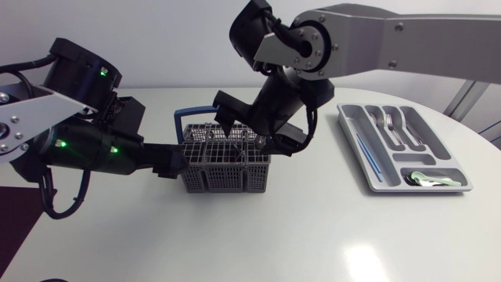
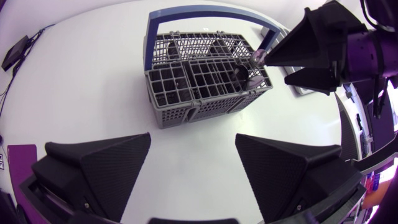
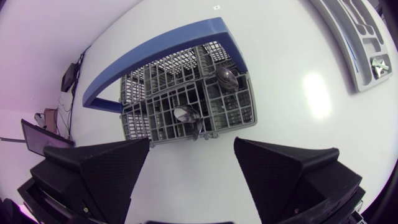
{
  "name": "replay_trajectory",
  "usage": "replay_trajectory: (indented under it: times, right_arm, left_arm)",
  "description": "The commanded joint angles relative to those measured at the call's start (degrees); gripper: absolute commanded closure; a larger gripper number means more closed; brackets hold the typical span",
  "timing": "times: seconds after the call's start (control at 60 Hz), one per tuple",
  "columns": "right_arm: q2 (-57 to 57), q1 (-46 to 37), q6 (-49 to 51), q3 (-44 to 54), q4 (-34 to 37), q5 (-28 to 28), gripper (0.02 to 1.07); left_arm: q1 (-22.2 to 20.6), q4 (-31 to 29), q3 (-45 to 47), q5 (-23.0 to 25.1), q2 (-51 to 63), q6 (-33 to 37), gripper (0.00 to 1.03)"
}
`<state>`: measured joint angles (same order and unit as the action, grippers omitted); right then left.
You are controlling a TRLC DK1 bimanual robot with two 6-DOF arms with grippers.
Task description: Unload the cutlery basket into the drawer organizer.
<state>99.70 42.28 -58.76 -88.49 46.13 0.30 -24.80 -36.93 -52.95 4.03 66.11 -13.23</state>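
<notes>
Head view puts the cutlery basket [image 1: 225, 160] near the middle of the table [image 1: 313, 243], with the drawer organizer [image 1: 403, 149] well apart by the table's right edge, some cutlery already lying in it. My right gripper [image 3: 193, 171] hangs over the basket, fingers spread wide with nothing between them. My left gripper [image 2: 193, 171], equally wide and empty, sits just beside the basket's left wall. Standing bowl-up in the grid are the far spoon [image 3: 227, 76], by the blue handle [image 3: 161, 56], and the near spoon [image 3: 185, 114], closer to my right fingers. I judge them light, stiff and slick, so I would pinch the neck under the bowl and lift straight up. The plastic basket looks light enough to drag along.
</notes>
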Motion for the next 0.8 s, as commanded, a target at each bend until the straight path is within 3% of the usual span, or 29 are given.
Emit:
replay_trajectory:
  times: [0.0, 0.167, 0.783]
  right_arm:
    - [2.1, 0.4, -2.6, -1.0, -1.0, 0.3, 0.10]
    - [3.4, 0.7, -3.6, -0.8, -2.5, -0.6, 0.11]
    - [6.9, 1.0, -7.2, -2.5, -3.7, 1.5, 0.35]
  left_arm:
    - [0.5, 0.5, 2.0, 0.2, -0.9, 1.2, 0.08]
    - [0.5, 0.8, 3.0, 0.2, -1.5, 1.1, 0.08]
    - [0.9, 1.6, 4.3, 0.2, -1.5, 1.5, 0.08]
